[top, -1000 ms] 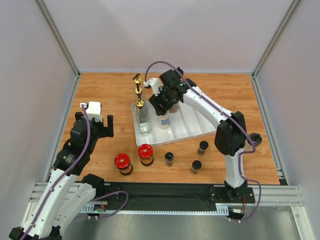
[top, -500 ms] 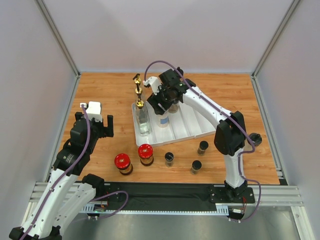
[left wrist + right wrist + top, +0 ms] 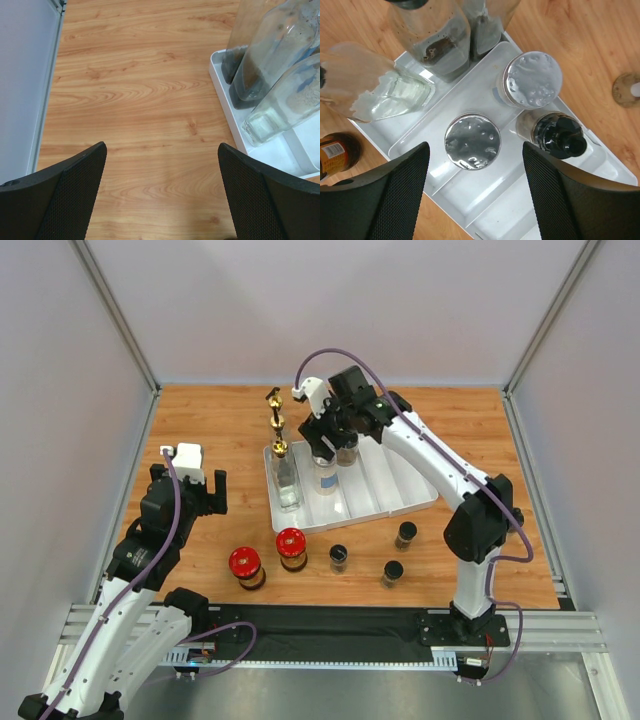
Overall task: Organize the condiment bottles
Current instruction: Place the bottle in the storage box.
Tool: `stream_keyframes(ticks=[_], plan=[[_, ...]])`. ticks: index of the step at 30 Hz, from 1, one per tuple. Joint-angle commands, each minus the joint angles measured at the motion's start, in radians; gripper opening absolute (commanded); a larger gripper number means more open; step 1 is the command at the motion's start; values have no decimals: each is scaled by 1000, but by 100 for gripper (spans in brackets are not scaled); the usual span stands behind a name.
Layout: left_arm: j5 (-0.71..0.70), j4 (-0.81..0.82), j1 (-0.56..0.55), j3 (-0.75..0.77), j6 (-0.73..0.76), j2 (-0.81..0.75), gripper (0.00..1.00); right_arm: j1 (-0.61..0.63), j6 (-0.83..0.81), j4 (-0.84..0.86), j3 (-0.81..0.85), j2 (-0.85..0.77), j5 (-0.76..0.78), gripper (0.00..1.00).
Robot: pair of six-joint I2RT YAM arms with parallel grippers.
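Observation:
The white divided tray (image 3: 385, 490) holds tall gold-spouted bottles (image 3: 285, 475) in its left slot and two silver-lidded jars (image 3: 325, 476) beside them. My right gripper (image 3: 328, 440) hangs open above the tray. In the right wrist view it (image 3: 476, 165) is empty, over one silver-lidded jar (image 3: 472, 141), with the other (image 3: 532, 80) and a black-capped bottle (image 3: 555, 132) behind. Two red-lidded jars (image 3: 244, 562) and three black-capped spice jars (image 3: 339, 556) stand on the table in front. My left gripper (image 3: 205, 490) is open over bare wood (image 3: 161, 150).
In the left wrist view the tray's left rim (image 3: 225, 95) and the tall bottles (image 3: 260, 65) lie to the right of the fingers. A metal frame rail (image 3: 120, 340) and grey walls bound the wooden table. A small round jar (image 3: 627, 90) sits on the wood past the tray.
My right gripper has lifted almost straight up and still hangs over the silver-lidded jar that stands in the tray. The left arm has not moved.

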Motion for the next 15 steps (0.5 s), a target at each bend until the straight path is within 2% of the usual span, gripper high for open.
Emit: stream_keyframes(ticks=[1,15], plan=[[0,31,-4,-1,9,2,100,-12,-24,18,40,-68,23,77],[-3,32,-4,-1,14,8,100,-201,47,104,116,-27,46,79]])
